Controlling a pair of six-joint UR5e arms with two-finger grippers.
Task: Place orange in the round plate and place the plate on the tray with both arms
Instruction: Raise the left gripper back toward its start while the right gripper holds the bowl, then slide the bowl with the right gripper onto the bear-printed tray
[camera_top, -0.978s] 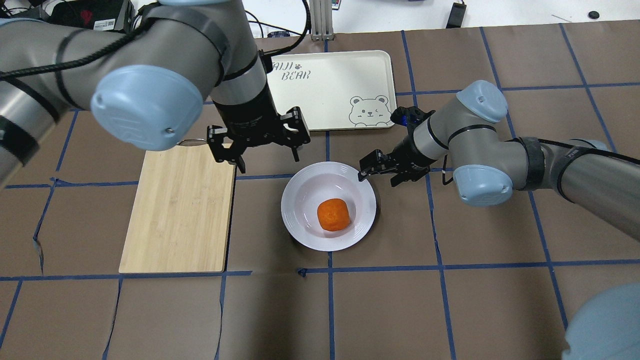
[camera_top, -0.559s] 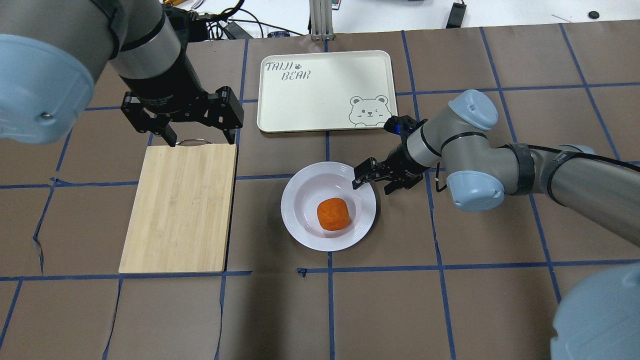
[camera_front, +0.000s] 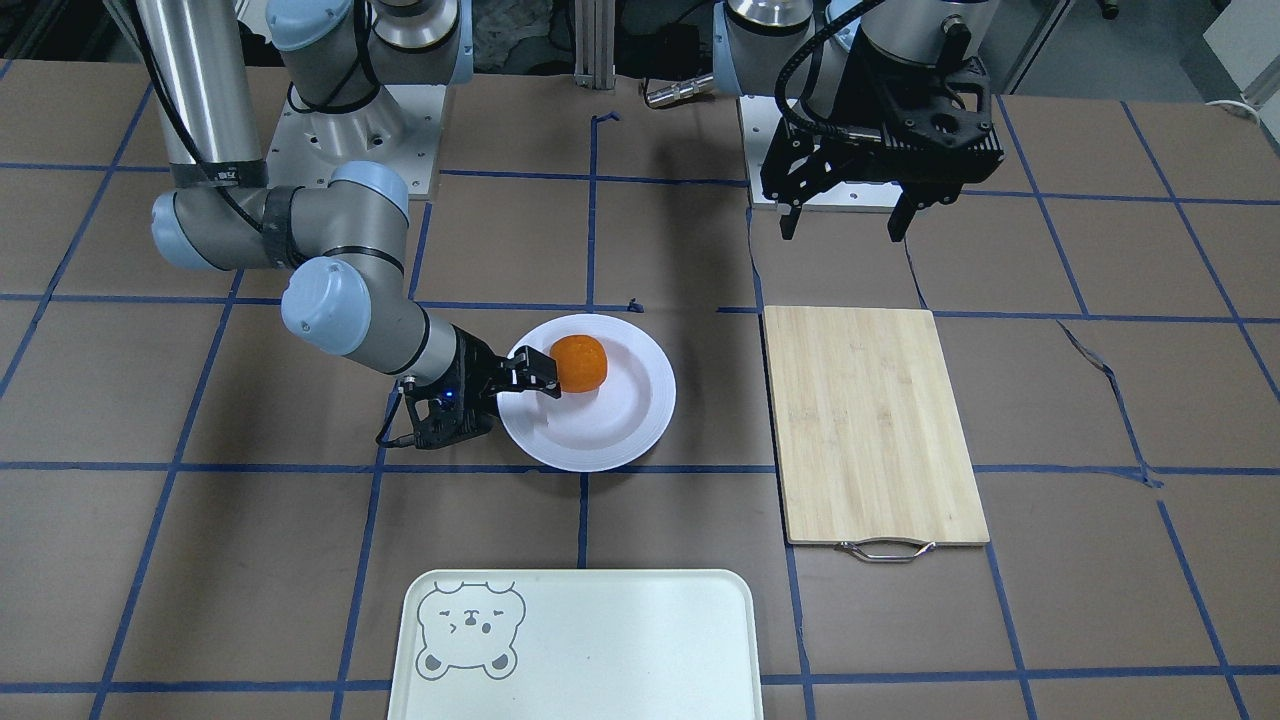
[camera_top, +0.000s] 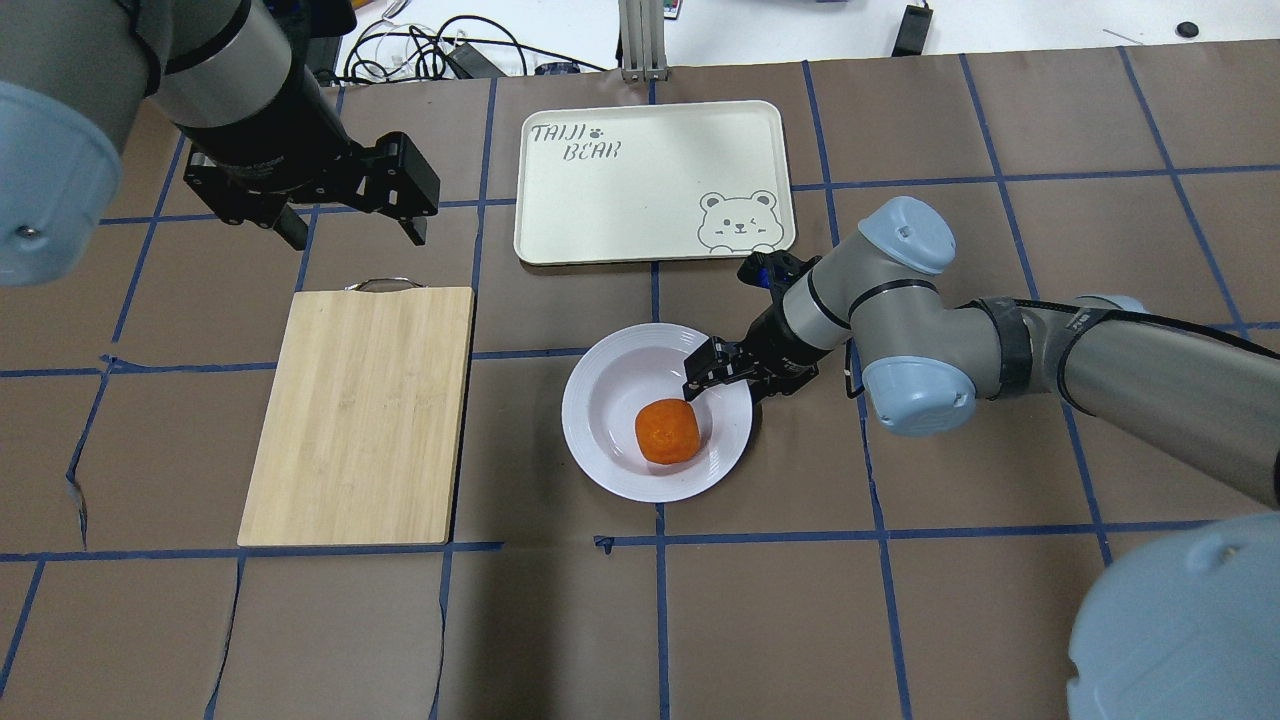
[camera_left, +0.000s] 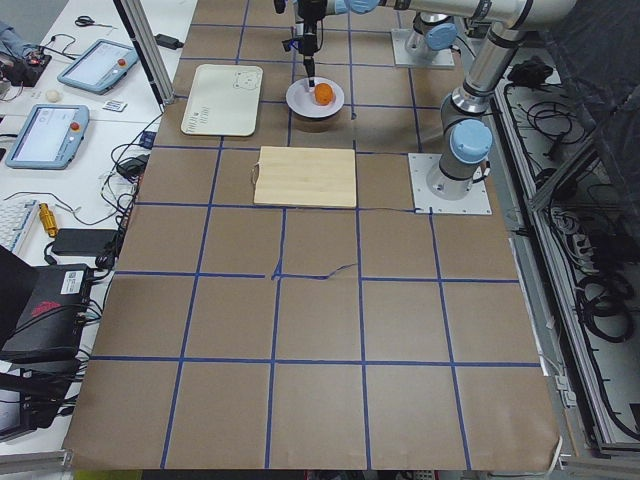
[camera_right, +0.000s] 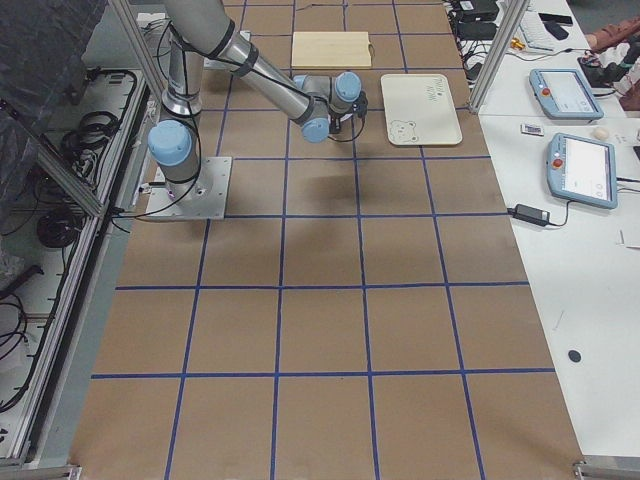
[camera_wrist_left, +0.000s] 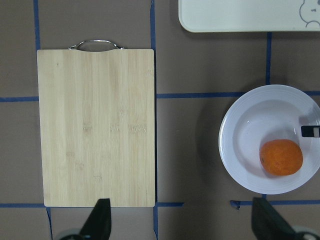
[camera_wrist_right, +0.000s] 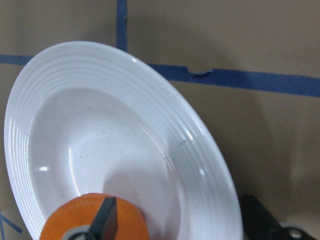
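A: What has moved?
B: The left gripper (camera_top: 355, 233) has drawn away from the round plate (camera_top: 585, 410), up over the plate-side edge of the bamboo cutting board (camera_top: 360, 410), jaws spread wide. The right gripper (camera_top: 725, 387) has slid in onto the plate.
A: Is it gripping?
B: No. Its jaws stand apart astride the rim, one finger inside just beside the orange (camera_top: 667, 431), one outside. The orange lies in the plate's bowl; the plate sits near the tray (camera_top: 650, 190), not on it

Orange (camera_top: 667, 431): small, bright, dimpled; sits in bowl of round plate (camera_top: 582, 415). Plate: glossy white, flat on table (camera_top: 900, 600). Tray (camera_top: 650, 190): cream, bear outline, near plate, apart.
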